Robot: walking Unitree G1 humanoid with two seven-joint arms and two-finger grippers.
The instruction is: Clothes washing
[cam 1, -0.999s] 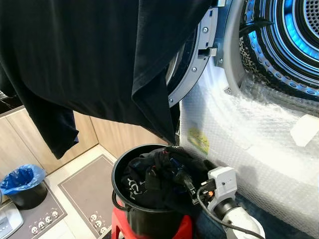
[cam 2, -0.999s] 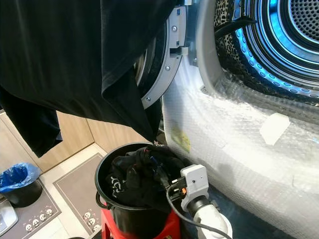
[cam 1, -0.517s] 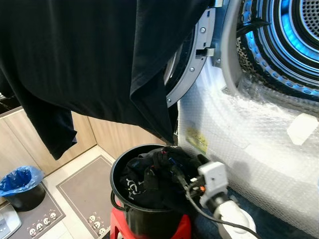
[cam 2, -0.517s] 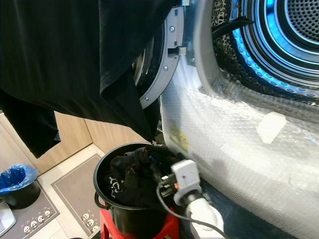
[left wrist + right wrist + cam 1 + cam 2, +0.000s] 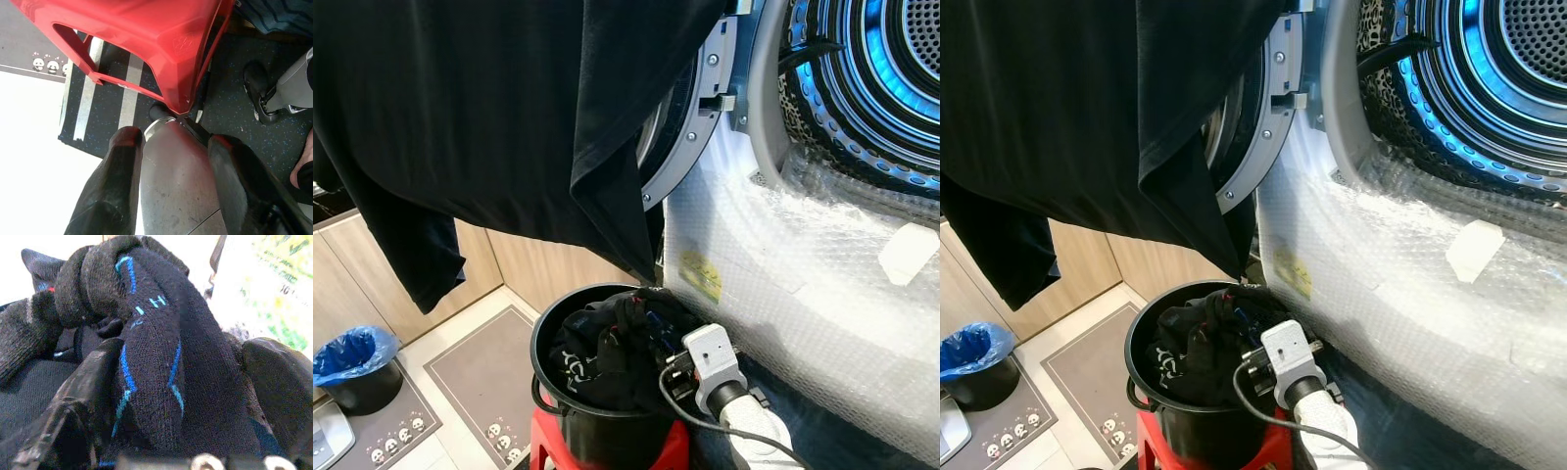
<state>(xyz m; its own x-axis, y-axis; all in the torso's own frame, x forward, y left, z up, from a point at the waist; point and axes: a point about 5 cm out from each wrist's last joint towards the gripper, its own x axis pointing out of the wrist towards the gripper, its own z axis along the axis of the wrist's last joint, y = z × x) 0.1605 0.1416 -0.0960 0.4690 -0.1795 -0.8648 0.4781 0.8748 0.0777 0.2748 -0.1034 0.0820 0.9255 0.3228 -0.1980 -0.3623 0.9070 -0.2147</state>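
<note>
A black bucket [image 5: 540, 338] stands on a red stool [image 5: 671, 452], filled with dark clothes [image 5: 592, 360]. My right gripper [image 5: 658, 345] reaches into its right side. In the right wrist view, the right gripper [image 5: 186, 348] is open. Its fingers [image 5: 95, 382] stand wide on either side of a dark knit sock [image 5: 161, 342] with blue lines. A large black garment [image 5: 489, 108] hangs across the upper left. The washer drum [image 5: 871, 78] glows blue at the upper right behind its open door [image 5: 693, 127]. My left gripper [image 5: 175, 139] hangs open beside the red stool [image 5: 146, 39].
Bubble wrap [image 5: 803, 279] covers the washer front beside the bucket. A bin with a blue liner [image 5: 352, 357] and a grey mat [image 5: 480, 377] are on the floor to the left. A dark shoe [image 5: 257, 93] rests on the dark floor mat.
My right arm has moved left and down, bringing its wrist closer to the bucket's rim and its fingers deeper among the clothes. The hanging garment and bucket stay put.
</note>
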